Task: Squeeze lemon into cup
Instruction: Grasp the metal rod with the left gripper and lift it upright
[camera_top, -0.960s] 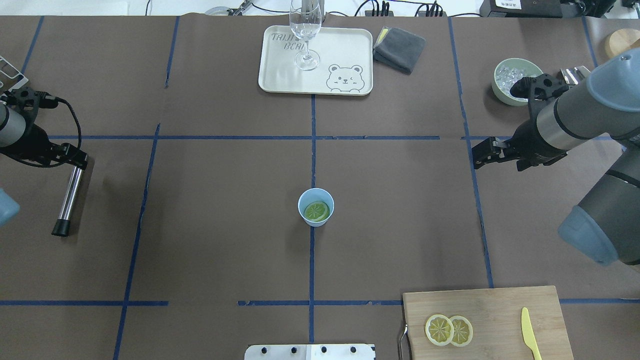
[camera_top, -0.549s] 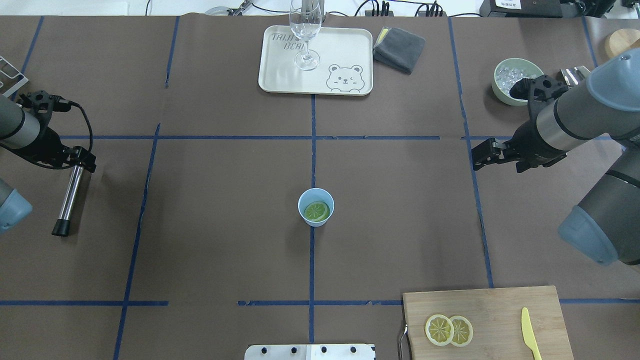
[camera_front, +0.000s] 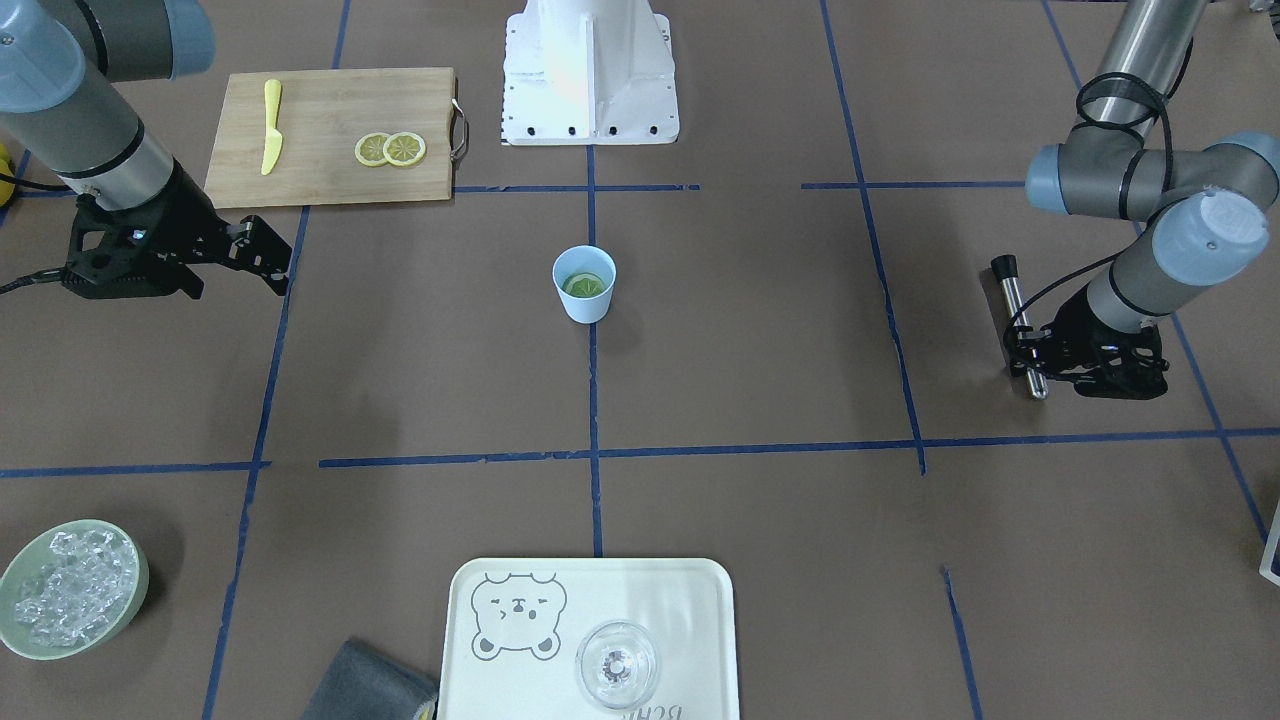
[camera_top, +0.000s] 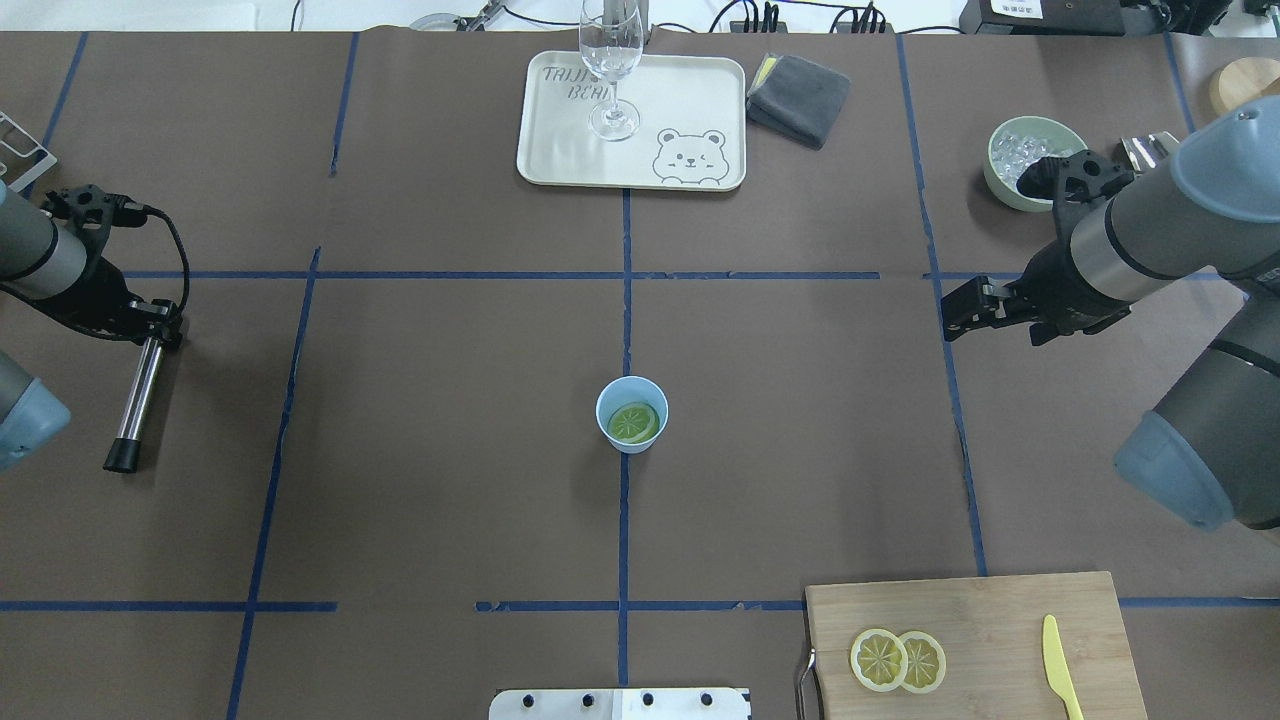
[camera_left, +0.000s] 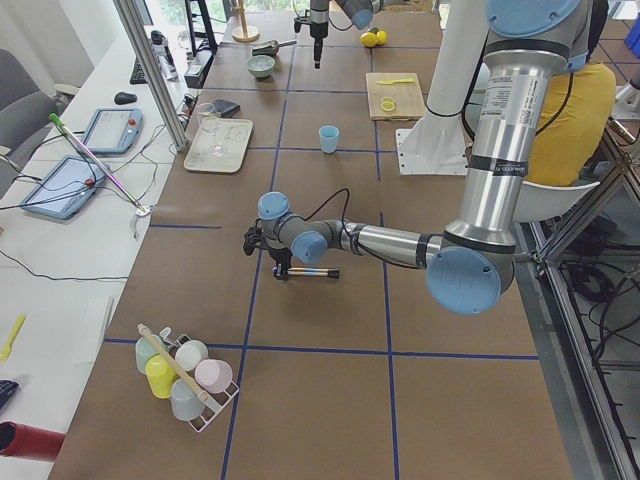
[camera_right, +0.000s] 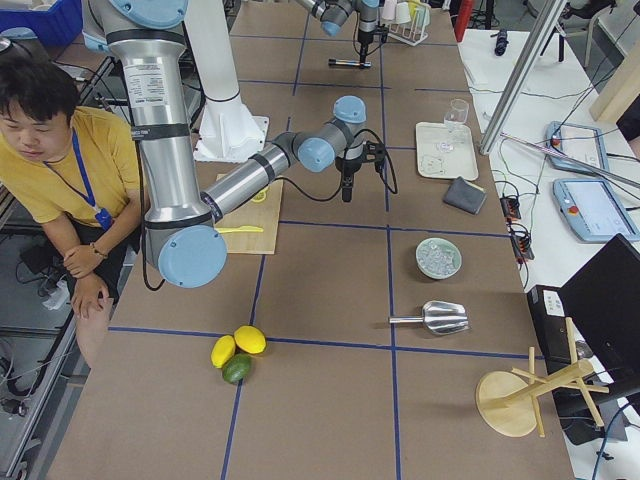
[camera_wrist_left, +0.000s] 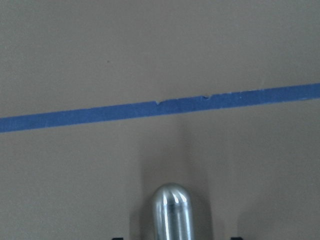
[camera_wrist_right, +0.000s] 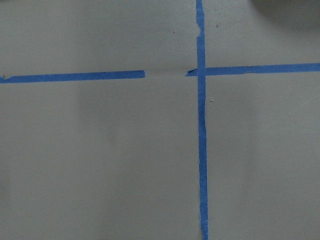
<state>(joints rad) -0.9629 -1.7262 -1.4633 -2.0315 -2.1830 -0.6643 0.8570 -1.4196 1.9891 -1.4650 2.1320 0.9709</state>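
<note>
The light blue cup stands upright at the table's centre, also seen in the front view as cup. The lemon lies inside it with its cut face up, lemon. My left gripper is low at the far left, open, straddling the top end of a metal rod that lies flat on the table. In the left wrist view the rod's rounded tip sits between the fingers with gaps on both sides. My right gripper hovers open and empty well to the right of the cup.
A wooden cutting board at the near right carries two overlapping lemon slices and a yellow knife. At the far side stand a tray with a clear glass, a grey cloth and a green ice bowl.
My left wrist has shifted a little over the rod's top end. The rod, the cup and the lemon have stayed put. The right arm has barely moved.
</note>
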